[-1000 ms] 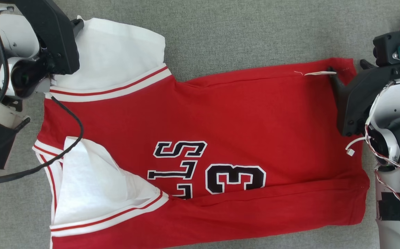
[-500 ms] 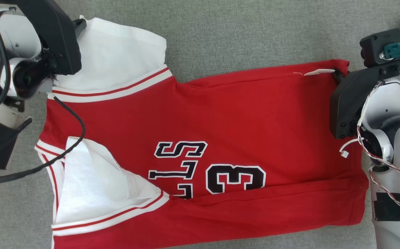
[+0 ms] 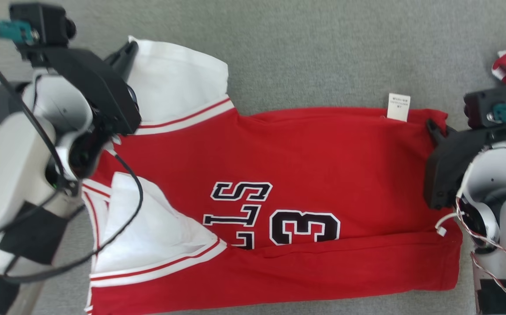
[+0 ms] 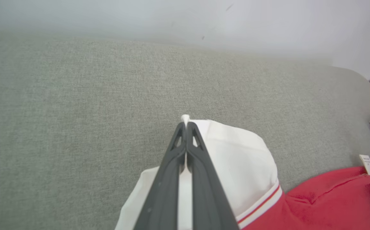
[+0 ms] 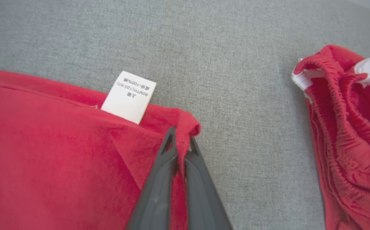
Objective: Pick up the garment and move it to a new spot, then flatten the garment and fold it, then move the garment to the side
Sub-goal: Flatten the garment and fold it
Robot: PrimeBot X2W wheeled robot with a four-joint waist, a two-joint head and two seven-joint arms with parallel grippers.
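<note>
Now, clamped shut at both ends of the jersey [image 3: 314,166]: left tool [image 4: 185,123] on the white sleeve tip, right tool [image 5: 181,134] on the hem corner. Spread across the grey fabric surface [image 3: 322,52]. Soft, light, floppy; likely best carried by corners.

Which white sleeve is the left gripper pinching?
The upper sleeve in the head view; the left gripper is shut on its corner. The lower sleeve lies untouched.
</note>
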